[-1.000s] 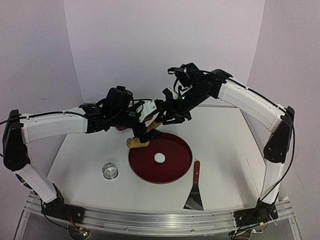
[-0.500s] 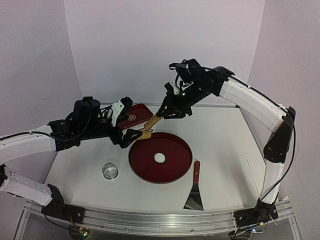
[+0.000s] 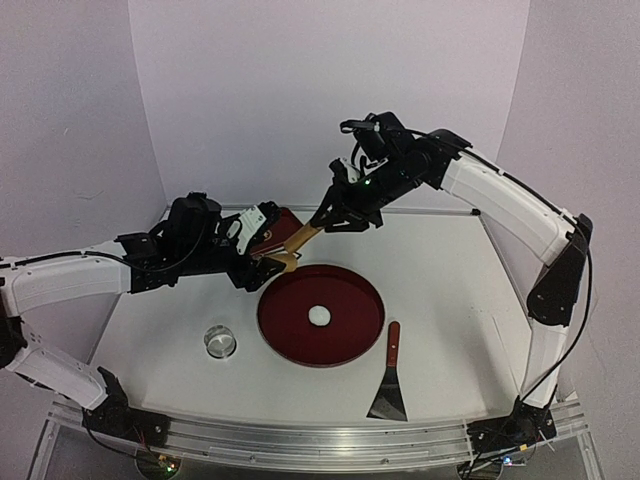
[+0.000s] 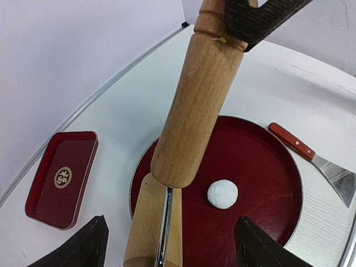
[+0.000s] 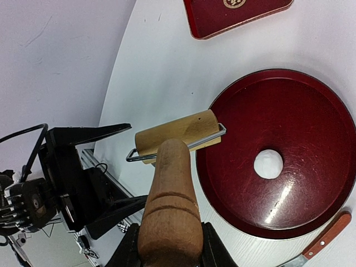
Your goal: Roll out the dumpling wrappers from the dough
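Note:
The dough (image 3: 319,315) is a small white lump lying in the middle of the round red tray (image 3: 352,340); it also shows in the wrist views (image 4: 222,194) (image 5: 268,163). My right gripper (image 3: 340,215) (image 5: 169,253) is shut on the handle of a wooden roller (image 3: 303,240) (image 5: 169,211), held tilted in the air over the tray's back left rim. The roller's drum (image 4: 154,222) (image 5: 178,135) hangs between the spread fingers of my left gripper (image 3: 268,262) (image 4: 172,250), which is open and not touching it. No dumpling wrappers are in view.
A red rectangular tin (image 3: 277,227) (image 4: 60,178) lies behind the tray. A metal ring cutter (image 3: 219,341) stands left of the tray, and a red-handled scraper (image 3: 390,375) (image 4: 311,158) lies to its right. The table's front rail (image 3: 300,440) runs along the near edge.
My left arm pulled away to the left, then came back up to the roller's drum, jaws slightly narrower. The right gripper lifted the roller a little up and back.

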